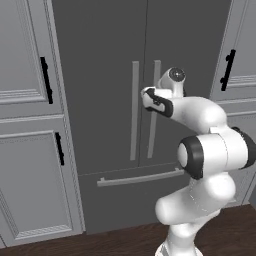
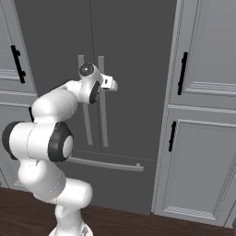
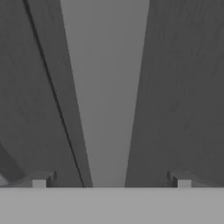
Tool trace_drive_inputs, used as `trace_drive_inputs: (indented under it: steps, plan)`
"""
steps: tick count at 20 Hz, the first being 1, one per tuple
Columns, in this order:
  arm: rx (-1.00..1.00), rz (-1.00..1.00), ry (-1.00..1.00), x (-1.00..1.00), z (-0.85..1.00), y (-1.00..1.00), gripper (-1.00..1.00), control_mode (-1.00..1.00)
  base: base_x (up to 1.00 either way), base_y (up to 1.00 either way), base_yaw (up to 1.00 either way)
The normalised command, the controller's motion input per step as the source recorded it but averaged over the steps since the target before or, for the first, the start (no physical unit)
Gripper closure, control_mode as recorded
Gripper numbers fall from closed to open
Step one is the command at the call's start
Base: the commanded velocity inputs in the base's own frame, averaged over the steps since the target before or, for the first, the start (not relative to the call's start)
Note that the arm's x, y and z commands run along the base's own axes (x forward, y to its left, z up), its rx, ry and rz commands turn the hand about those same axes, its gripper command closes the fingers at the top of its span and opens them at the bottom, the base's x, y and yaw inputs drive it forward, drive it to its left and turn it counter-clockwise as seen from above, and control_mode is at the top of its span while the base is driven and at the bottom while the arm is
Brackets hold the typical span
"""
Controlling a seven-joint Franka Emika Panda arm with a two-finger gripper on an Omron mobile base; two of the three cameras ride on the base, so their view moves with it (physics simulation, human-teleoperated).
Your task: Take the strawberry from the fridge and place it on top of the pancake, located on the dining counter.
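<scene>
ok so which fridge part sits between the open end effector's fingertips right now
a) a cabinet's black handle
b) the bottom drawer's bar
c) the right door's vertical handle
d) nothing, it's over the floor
c: in the hand view the pale vertical handle of the fridge runs between the spread fingertips of the end effector.

1. We see the fridge (image 1: 110, 100) standing between cabinets (image 1: 30, 125) on its left and right.
2. Its two upright door handles (image 1: 134, 117) sit side by side above the drawer handle (image 1: 140, 177).
3. Our fingers (image 3: 39, 183) straddle one upright handle, apart from it.
</scene>
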Motion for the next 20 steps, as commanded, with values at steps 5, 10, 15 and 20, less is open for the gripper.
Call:
trace_drive_inputs:
  steps: [5,10,15,20]
  plan:
    - [0.0,0.0,0.0,0.55,-0.24,0.0,-1.0,-1.0,0.0,0.0,0.0]
    - [0.0,0.0,-0.03,0.54,-0.36,0.0,-1.0,-1.0,0.0,0.0,0.0]
    - [0.0,0.0,-0.01,0.7,-0.37,0.01,1.0,-1.0,0.0,0.0,0.0]
    - [-0.02,0.0,0.04,0.31,-0.17,0.0,1.0,-1.0,0.0,0.0,0.0]
